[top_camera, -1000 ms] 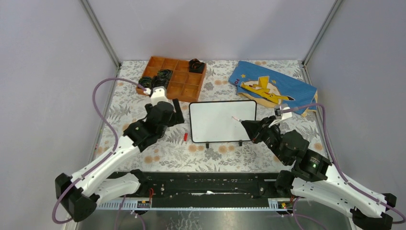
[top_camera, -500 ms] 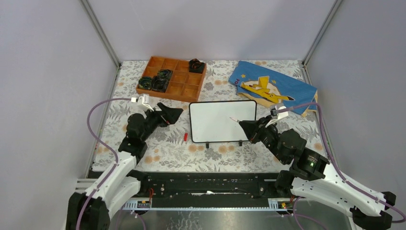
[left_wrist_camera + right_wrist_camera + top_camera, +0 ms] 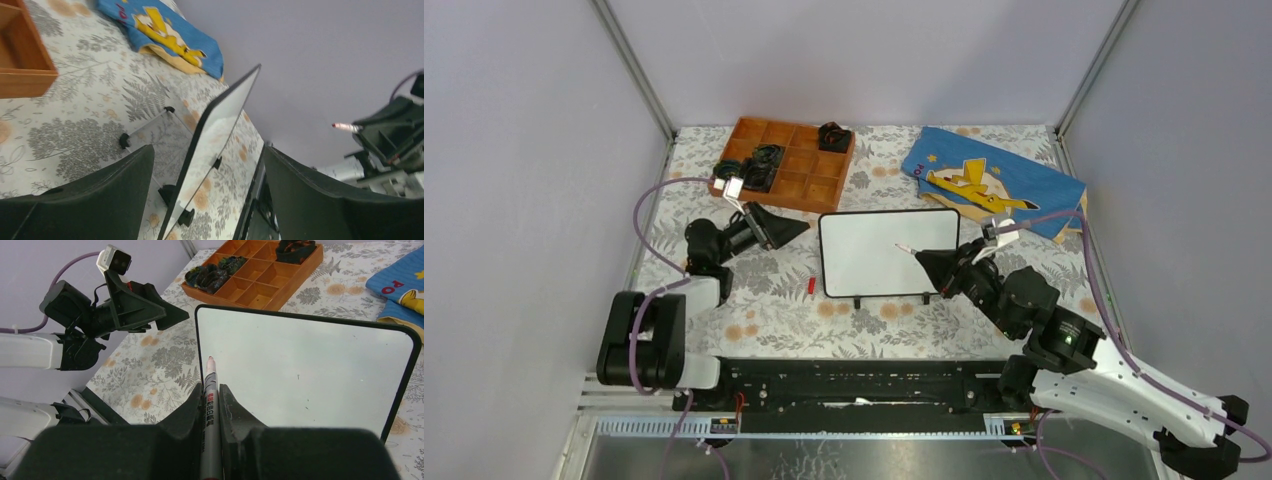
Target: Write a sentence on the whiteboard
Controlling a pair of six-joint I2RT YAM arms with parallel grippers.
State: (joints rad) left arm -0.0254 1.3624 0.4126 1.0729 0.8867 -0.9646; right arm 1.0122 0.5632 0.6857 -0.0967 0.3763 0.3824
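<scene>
Top external: high behind both bases, angled down over whole table (image 3: 764,300). Left wrist: low, rolled sideways, near whiteboard (image 3: 215,135), seen almost edge-on. Right wrist: close behind marker (image 3: 210,390), facing whiteboard front. Shared by all three: whiteboard, orange tray (image 3: 799,175), blue cloth (image 3: 1024,185).

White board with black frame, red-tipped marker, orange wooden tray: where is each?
White board with black frame (image 3: 879,262), top view, bare centre.
Red-tipped marker (image 3: 208,399), right wrist view, barrel.
Orange wooden tray (image 3: 800,162), top view, empty compartment.
</scene>
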